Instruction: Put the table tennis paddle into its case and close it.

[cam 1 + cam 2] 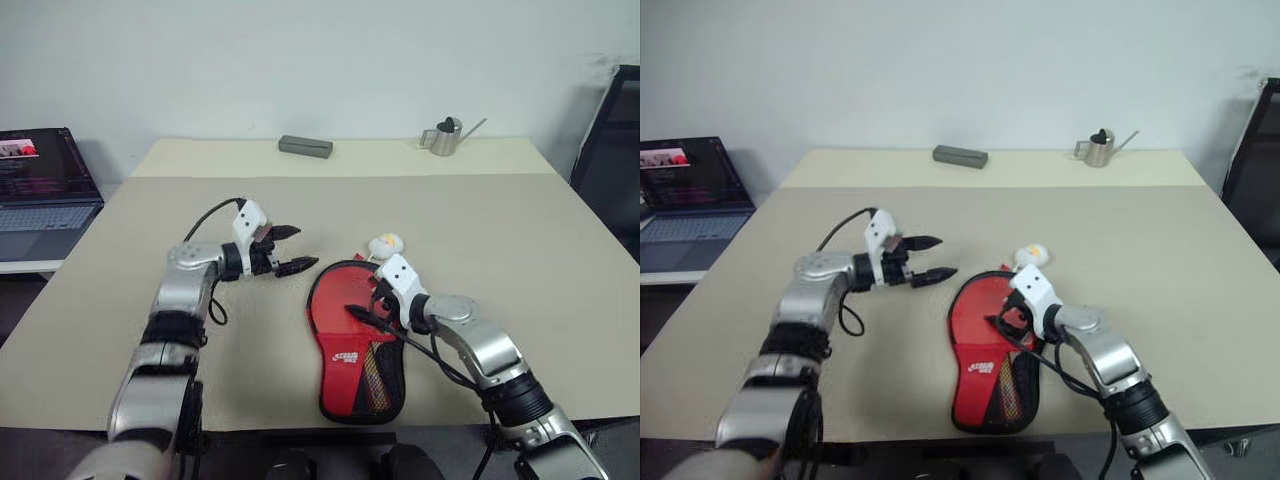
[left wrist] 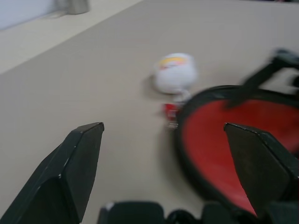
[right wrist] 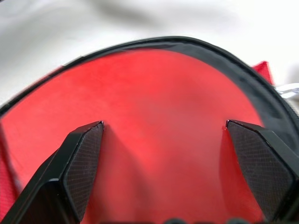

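Note:
The black case (image 1: 326, 402) lies shut near the table's front edge, its rim curving around a red cover. The table tennis paddle (image 1: 335, 318) doesn't show; the cover has a white logo and, toward the near edge, black mesh. A white-yellow charm (image 1: 385, 243) sits on the table just beyond the case. My right gripper (image 1: 366, 303) is open and low over the case's red cover, which also shows in the right wrist view (image 3: 159, 107). My left gripper (image 1: 307, 247) is open above the table, left of the case and apart from it.
A grey block (image 1: 305, 146) and a small metal watering can (image 1: 445, 137) stand at the table's far edge. An open laptop (image 1: 40, 190) sits on a lower surface to the left. A black chair (image 1: 612, 150) stands at the right.

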You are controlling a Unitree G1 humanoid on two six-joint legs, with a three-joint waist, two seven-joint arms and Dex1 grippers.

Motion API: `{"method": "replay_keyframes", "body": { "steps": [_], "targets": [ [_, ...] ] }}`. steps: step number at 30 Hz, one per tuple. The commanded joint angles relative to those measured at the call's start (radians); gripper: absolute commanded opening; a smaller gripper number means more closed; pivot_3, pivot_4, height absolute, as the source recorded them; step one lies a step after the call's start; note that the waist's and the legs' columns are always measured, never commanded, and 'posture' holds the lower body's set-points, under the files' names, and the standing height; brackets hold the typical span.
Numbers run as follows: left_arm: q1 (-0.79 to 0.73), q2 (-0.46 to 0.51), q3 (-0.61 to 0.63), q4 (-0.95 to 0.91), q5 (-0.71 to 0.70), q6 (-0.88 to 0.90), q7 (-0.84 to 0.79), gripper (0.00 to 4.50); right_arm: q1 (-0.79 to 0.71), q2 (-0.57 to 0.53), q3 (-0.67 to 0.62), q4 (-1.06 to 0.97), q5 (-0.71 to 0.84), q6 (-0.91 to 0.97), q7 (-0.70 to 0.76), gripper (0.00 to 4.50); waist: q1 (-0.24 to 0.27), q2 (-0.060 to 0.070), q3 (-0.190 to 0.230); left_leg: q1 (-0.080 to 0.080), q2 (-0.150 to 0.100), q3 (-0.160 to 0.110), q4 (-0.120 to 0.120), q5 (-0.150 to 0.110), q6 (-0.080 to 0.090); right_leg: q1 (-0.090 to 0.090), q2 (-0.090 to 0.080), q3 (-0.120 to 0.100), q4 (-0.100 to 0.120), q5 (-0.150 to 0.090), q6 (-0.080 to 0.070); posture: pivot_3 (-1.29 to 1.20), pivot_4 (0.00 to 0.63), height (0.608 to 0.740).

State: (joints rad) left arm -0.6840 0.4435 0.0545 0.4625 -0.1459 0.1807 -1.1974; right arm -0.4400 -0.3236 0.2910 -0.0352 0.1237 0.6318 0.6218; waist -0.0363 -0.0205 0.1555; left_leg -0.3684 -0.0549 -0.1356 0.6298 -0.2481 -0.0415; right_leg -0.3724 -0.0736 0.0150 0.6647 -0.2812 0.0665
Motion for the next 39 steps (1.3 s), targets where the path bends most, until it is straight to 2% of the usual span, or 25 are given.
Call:
{"method": "replay_keyframes", "body": {
  "steps": [1, 3, 8, 14, 18, 22, 31, 39],
  "targets": [
    [0.070, 0.007, -0.034, -0.293, -0.099, 0.132, -0.012, 4.48, 0.029, -0.045, -0.016, -0.063, 0.047, 0.086, 0.059, 4.50, 0.004, 0.000, 0.000, 0.000, 0.000, 0.000, 0.000, 0.000, 0.000, 0.000, 0.000, 0.000, 0.000, 0.000, 0.000, 0.00, 0.150, 0.740],
    [0.104, 0.008, -0.057, -0.369, -0.120, 0.171, -0.007, 4.48, 0.031, -0.057, -0.051, -0.130, 0.100, 0.131, 0.083, 4.50, 0.004, 0.001, 0.000, 0.000, 0.002, 0.000, 0.000, 0.000, 0.000, 0.000, 0.000, 0.000, -0.001, 0.000, -0.001, 0.00, 0.150, 0.740],
    [0.116, -0.017, -0.128, -0.420, -0.113, 0.164, 0.026, 4.48, 0.027, -0.145, -0.180, -0.296, 0.269, 0.262, 0.173, 4.50, 0.004, 0.002, 0.005, -0.001, 0.001, 0.001, 0.000, 0.000, 0.000, -0.001, 0.000, 0.000, -0.001, 0.000, -0.002, 0.00, 0.150, 0.740],
    [0.106, -0.047, -0.195, -0.349, -0.077, 0.080, 0.063, 4.48, 0.032, -0.295, -0.398, -0.366, 0.449, 0.380, 0.232, 4.50, 0.007, 0.002, 0.006, -0.007, -0.001, 0.001, 0.000, -0.001, 0.001, -0.004, 0.000, -0.001, -0.004, 0.000, -0.002, 0.00, 0.150, 0.740],
    [0.085, -0.074, -0.241, -0.262, -0.047, 0.016, 0.058, 4.48, 0.025, -0.369, -0.487, -0.334, 0.477, 0.379, 0.224, 4.50, 0.006, 0.002, 0.006, -0.012, -0.002, 0.001, 0.000, -0.001, 0.001, -0.009, 0.000, -0.001, -0.004, 0.000, -0.003, 0.00, 0.150, 0.740],
    [0.066, -0.100, -0.272, -0.182, -0.018, -0.048, 0.060, 4.48, 0.017, -0.393, -0.500, -0.309, 0.465, 0.352, 0.194, 4.50, 0.007, 0.001, 0.007, -0.013, -0.003, 0.002, 0.001, -0.001, 0.001, -0.010, -0.001, -0.001, -0.004, 0.000, -0.003, 0.00, 0.150, 0.740],
    [0.022, -0.181, -0.360, 0.136, 0.112, -0.285, 0.083, 4.48, -0.001, -0.385, -0.464, -0.289, 0.442, 0.307, 0.135, 4.50, 0.009, 0.002, 0.006, -0.014, -0.003, 0.002, 0.001, -0.001, 0.002, -0.010, -0.001, -0.001, -0.003, 0.000, -0.003, 0.00, 0.150, 0.740],
    [0.016, -0.198, -0.358, 0.209, 0.124, -0.332, 0.087, 4.48, -0.122, -0.347, -0.379, -0.178, 0.403, 0.282, 0.101, 4.50, 0.008, 0.003, 0.006, -0.010, -0.003, 0.002, 0.001, 0.000, 0.002, -0.007, -0.002, -0.002, -0.003, 0.000, -0.002, 0.00, 0.150, 0.740]
  ]
}}
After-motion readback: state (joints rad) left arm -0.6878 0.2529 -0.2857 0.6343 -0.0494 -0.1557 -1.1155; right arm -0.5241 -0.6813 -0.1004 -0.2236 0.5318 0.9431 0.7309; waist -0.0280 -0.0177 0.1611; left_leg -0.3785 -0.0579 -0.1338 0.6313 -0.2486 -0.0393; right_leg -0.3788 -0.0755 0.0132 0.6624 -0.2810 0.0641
